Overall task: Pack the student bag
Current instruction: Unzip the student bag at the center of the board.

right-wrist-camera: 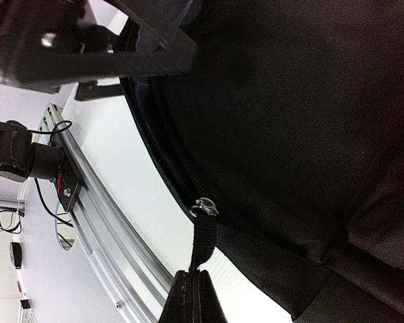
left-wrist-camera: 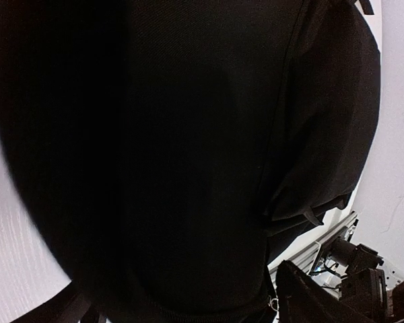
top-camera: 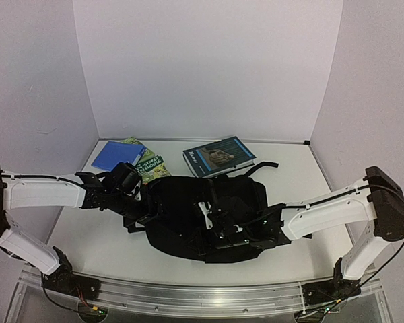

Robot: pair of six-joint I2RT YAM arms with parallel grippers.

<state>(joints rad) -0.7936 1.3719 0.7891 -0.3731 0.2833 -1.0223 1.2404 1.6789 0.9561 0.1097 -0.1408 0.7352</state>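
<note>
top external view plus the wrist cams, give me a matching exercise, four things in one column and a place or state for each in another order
1. large black fabric backpack
2. flat blue notebook
3. dark hardcover book with a blue band
4. right pincer

a. far left corner of the white table
b. shut on the black zipper pull strap
c. middle of the table, between both arms
d. just behind the backpack, towards the back wall

Pairs: 1-c, 2-a, 3-d, 4-b

Black fabric student bag (top-camera: pixel 178 222), flat, central
</note>
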